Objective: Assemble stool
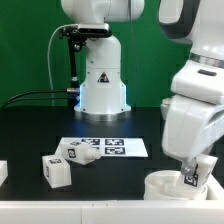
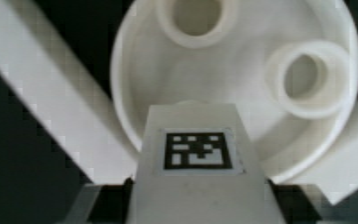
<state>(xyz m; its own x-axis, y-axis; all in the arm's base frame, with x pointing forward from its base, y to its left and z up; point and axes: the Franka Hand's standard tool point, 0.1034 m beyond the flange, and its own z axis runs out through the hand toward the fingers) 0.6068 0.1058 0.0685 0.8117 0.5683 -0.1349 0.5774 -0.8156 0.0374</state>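
Note:
The stool's round white seat disc lies at the front of the table, on the exterior view's right. My gripper hangs just over it, shut on a chunky white leg that bears a black-and-white tag. In the wrist view the leg sits between the dark fingers, tag facing the camera. Its far end points at the seat, with two round sockets farther up the view. Whether the leg touches the seat is unclear. Two more tagged legs lie on the exterior view's left.
The marker board lies flat in the middle of the black table. Another white piece shows at the exterior view's left edge. The arm's white base stands at the back. In the wrist view a white bar runs beside the seat.

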